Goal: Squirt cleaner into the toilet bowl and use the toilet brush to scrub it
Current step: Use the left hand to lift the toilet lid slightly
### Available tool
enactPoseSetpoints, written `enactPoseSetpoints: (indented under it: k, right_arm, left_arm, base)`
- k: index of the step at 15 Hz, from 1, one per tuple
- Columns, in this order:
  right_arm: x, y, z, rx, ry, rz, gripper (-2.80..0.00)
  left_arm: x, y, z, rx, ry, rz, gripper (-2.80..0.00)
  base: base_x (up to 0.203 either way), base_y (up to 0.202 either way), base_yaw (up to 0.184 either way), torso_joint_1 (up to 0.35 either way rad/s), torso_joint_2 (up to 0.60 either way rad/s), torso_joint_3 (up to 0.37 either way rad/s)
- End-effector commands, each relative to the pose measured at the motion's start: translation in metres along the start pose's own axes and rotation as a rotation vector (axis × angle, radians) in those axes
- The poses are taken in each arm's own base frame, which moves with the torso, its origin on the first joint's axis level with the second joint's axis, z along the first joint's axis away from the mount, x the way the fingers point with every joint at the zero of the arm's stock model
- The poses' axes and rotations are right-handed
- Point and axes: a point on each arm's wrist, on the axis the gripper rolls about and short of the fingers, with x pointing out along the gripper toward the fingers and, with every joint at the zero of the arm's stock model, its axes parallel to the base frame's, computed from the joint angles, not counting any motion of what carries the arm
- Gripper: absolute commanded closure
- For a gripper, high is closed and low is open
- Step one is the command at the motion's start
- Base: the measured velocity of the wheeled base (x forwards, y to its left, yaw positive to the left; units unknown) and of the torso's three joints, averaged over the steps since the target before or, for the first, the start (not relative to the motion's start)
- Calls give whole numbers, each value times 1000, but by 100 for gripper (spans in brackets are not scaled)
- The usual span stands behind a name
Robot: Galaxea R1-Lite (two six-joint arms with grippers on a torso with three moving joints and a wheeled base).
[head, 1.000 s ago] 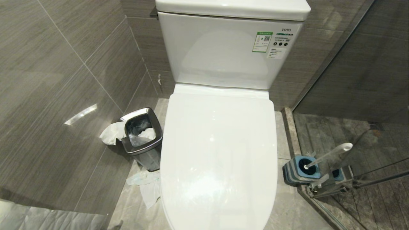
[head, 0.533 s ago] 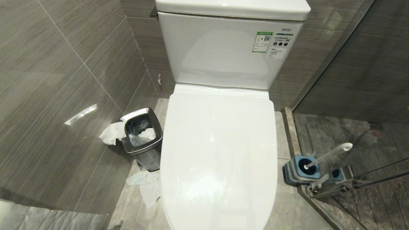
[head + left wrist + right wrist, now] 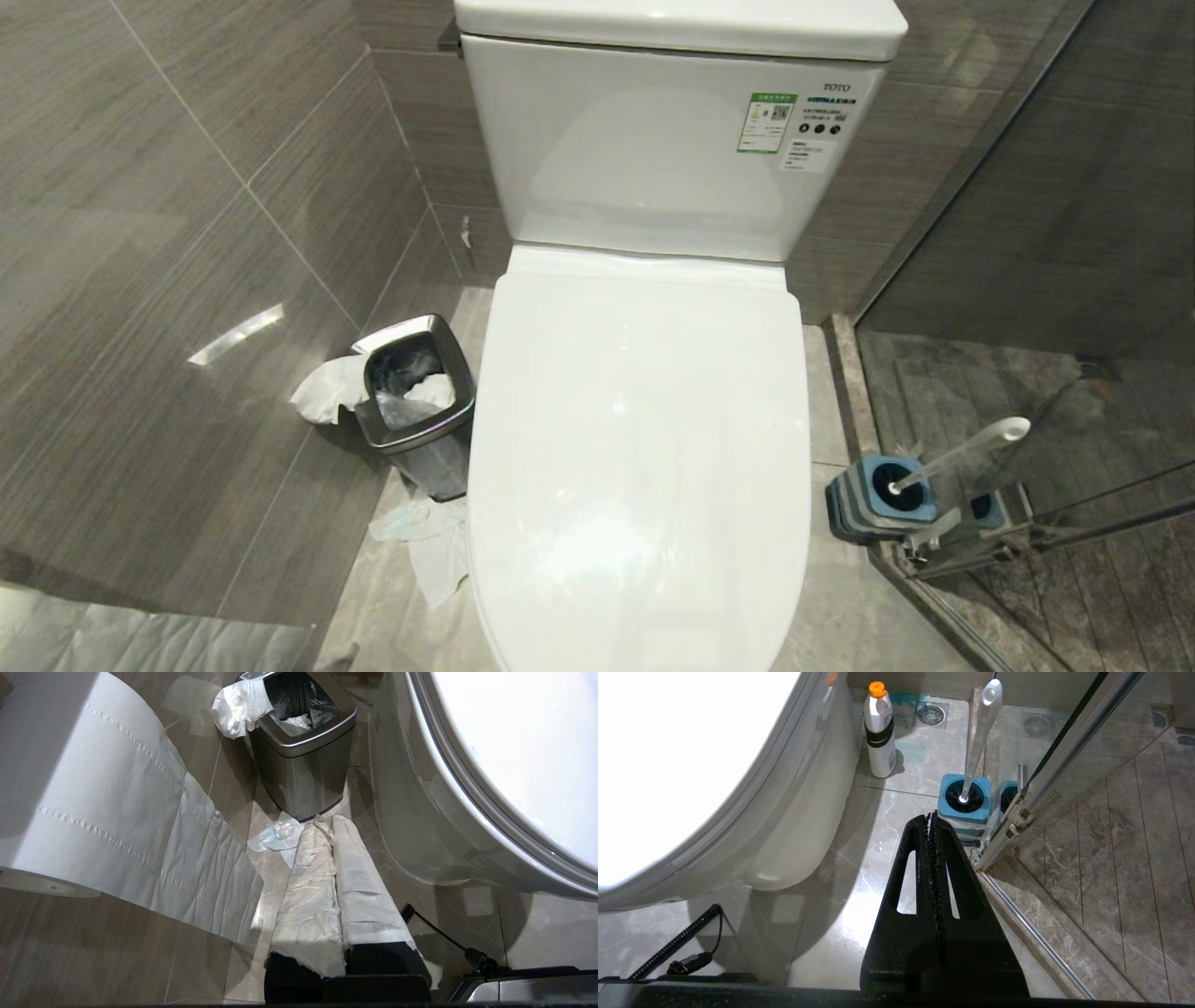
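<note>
While the lid (image 3: 639, 448) lies flat over the toilet bowl (image 3: 420, 826), the basin is sealed off, and that closure is the chief hazard: any cleaner squirted now would, in all likelihood, pool on the lid and run down the porcelain to the floor. Beside the toilet on the robot's left stands the steel waste bin (image 3: 415, 411), with loose tissue (image 3: 425, 551) at its foot, which a swinging arm could drag about. A hanging sheet of toilet paper (image 3: 117, 826) near the toilet's left flank could likewise snag. The left gripper (image 3: 327, 830), wrapped in white paper, hangs low beside the toilet with fingers pressed together and empty; the wrapping may well slip on smooth plastic. The right gripper (image 3: 931, 821) hangs off the toilet's right flank, jaws meeting, holding nothing. The cleaner bottle (image 3: 880, 730) stands upright on the floor against the toilet's right side. The toilet brush (image 3: 952, 457) leans in its blue holder (image 3: 882, 499), right of the toilet by the glass partition (image 3: 1069, 756); a careless pull could tip the holder.
</note>
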Motion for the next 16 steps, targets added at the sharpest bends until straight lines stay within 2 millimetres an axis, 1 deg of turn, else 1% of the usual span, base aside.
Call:
enactPoseSetpoints:
  k: [1,12,16]
  right_arm:
    - [0,0,0,1,2,-1,0]
    - [0,0,0,1,2,0,0]
    - [0,0,0,1,2,0,0]
  left_arm:
    - [0,0,-1,0,5,-1,0]
    - [-1,0,1,59,6,-16,0]
    - [-6,-1,16,79,-11,-49,0]
  base:
    - [0,0,0,0,0,0]
    - [0,0,0,0,0,0]
    - [0,0,0,0,0,0]
